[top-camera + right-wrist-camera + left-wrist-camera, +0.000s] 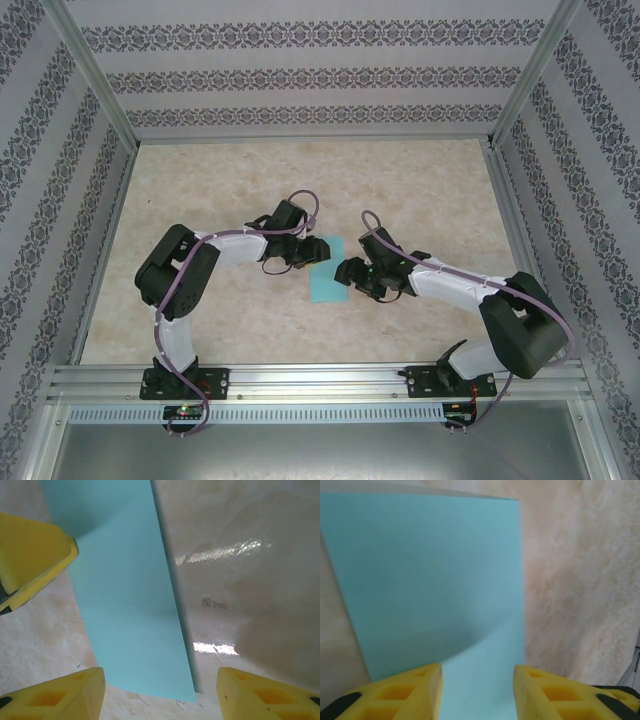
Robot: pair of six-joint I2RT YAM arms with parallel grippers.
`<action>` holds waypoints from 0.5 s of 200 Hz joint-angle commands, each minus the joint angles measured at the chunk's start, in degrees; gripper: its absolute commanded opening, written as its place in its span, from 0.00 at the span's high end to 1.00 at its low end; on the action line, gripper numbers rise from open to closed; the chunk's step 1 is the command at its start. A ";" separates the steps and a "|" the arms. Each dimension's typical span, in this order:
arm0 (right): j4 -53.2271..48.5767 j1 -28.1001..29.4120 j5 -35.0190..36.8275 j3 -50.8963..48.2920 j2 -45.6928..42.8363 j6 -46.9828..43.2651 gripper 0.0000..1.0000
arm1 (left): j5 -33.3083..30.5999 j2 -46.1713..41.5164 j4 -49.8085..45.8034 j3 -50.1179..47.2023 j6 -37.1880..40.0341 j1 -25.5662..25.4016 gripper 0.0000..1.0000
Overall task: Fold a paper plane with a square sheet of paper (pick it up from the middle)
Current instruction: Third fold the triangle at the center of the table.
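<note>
Left gripper (477,672) jaws half-spread astride the turquoise sheet (430,580), pinching nothing; right gripper (160,675) spread wide over its edge. Sheet lies on the table (200,200) between both arms, apparently a folded strip, so an early crease stage. Next move needs one edge pinned and another lifted.

Overhead plus two wrist close-ups
The top camera looks down from high at six o'clock onto the worktop (300,330); wrist cameras peer past the left gripper (477,672) and right gripper (160,680), close above the square sheet of paper (325,275) all three share.
</note>
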 commanded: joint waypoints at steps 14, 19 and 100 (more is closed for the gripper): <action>1.56 -0.03 -1.44 0.26 1.41 1.33 0.40 | -2.17 1.65 -1.39 -0.73 -1.73 0.99 0.57; 1.51 -0.03 -1.64 0.28 1.53 1.37 0.40 | -2.04 1.64 -1.15 -1.01 -1.81 1.12 0.56; 2.94 2.09 -6.31 1.44 5.08 1.45 0.41 | -1.00 2.04 -0.16 -2.52 -2.42 1.73 0.57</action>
